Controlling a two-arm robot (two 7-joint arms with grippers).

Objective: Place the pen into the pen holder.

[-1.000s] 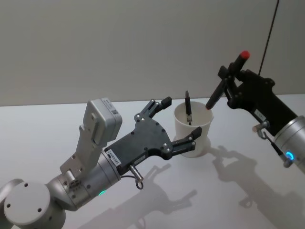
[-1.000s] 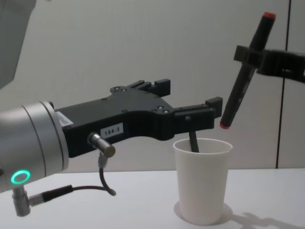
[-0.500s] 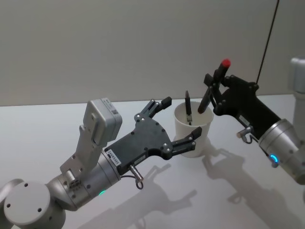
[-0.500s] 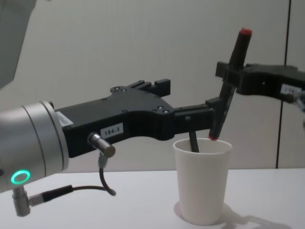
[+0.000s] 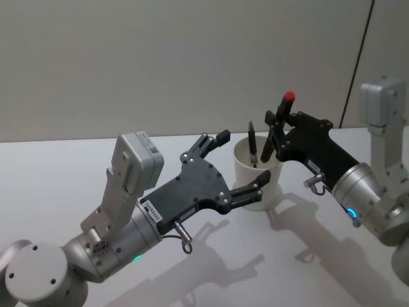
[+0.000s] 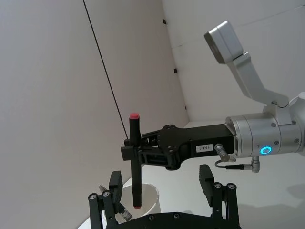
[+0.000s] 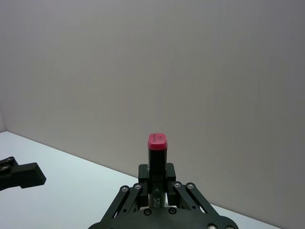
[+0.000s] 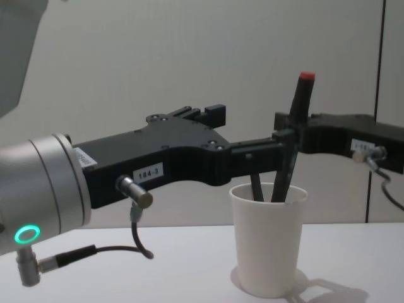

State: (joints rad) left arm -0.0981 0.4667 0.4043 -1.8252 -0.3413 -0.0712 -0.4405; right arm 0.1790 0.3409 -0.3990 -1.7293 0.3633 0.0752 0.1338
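Observation:
The pen holder (image 5: 275, 188) is a white paper cup standing on the table, with one dark pen (image 5: 252, 144) leaning inside it. My right gripper (image 5: 276, 126) is shut on a black pen (image 5: 281, 115) with a red cap, held nearly upright over the cup. In the chest view this pen (image 8: 293, 126) passes below the rim of the cup (image 8: 270, 246). My left gripper (image 5: 244, 156) stands open with its fingers near the cup, higher than its rim. The left wrist view shows the pen (image 6: 135, 167) and the cup (image 6: 148, 200) beneath it.
The white table top (image 5: 57, 173) stretches to the left and in front of the cup. A plain wall stands behind, with a dark vertical line (image 5: 358, 64) at the right. My right arm's forearm (image 5: 367, 198) reaches in from the right.
My right gripper has moved left and down to the cup. The pen has turned more upright and its lower end has gone below the rim. The left arm has not moved.

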